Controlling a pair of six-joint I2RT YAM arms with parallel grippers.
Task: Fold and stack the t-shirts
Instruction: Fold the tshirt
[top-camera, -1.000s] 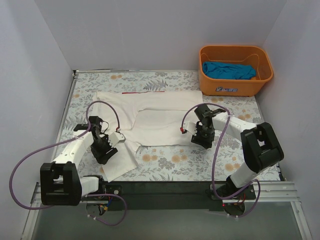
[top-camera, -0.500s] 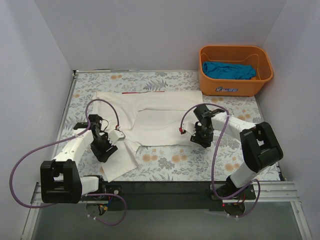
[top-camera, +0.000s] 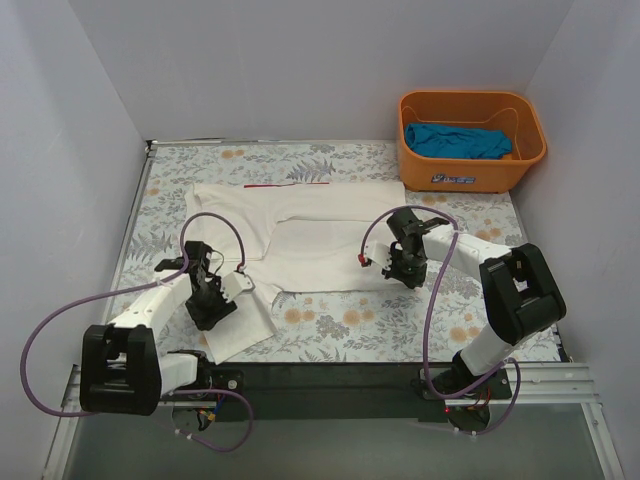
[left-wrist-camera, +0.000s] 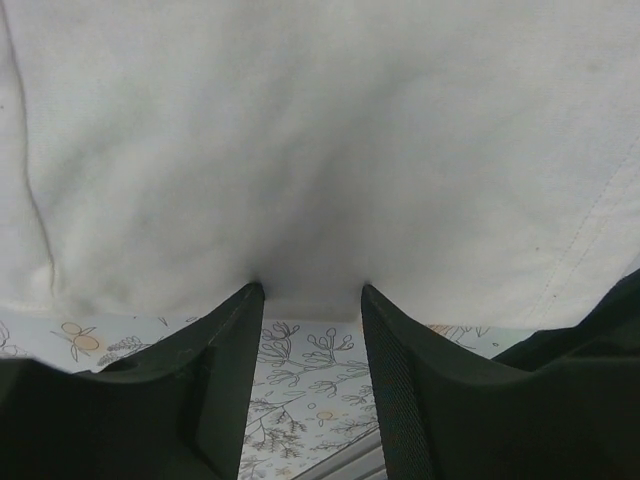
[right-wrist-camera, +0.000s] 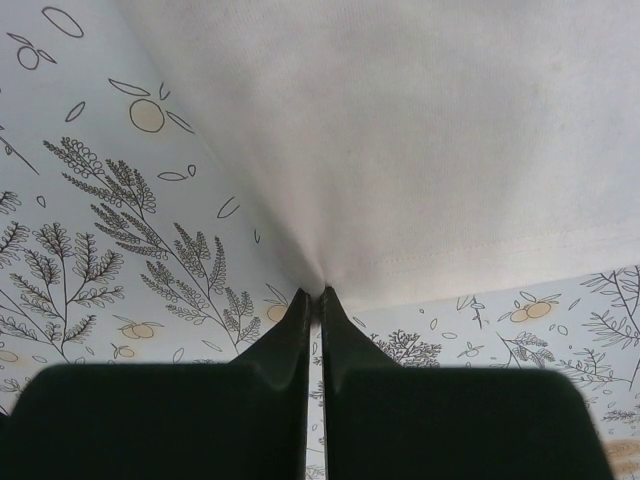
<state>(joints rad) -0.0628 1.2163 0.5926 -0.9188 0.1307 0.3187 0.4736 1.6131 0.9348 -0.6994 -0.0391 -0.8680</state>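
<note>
A large white t-shirt (top-camera: 320, 225) with red trim lies spread on the floral table. Its near-left corner hangs toward the front edge. My left gripper (top-camera: 212, 305) rests on that corner. In the left wrist view its fingertips (left-wrist-camera: 250, 292) stand apart and press against the white cloth (left-wrist-camera: 320, 150), with bare table between them. My right gripper (top-camera: 403, 272) is at the shirt's near-right hem. The right wrist view shows this gripper (right-wrist-camera: 314, 292) shut, with the white cloth (right-wrist-camera: 420, 130) puckered at the tips. A teal-blue t-shirt (top-camera: 455, 140) lies in the basket.
An orange plastic basket (top-camera: 470, 172) stands at the back right corner. Grey walls close in the table on three sides. Purple cables loop from both arms over the table. The black base rail (top-camera: 330, 375) runs along the near edge.
My right gripper has closed on the shirt's hem. My left gripper has come down a little onto the shirt's corner, its jaws slightly narrower.
</note>
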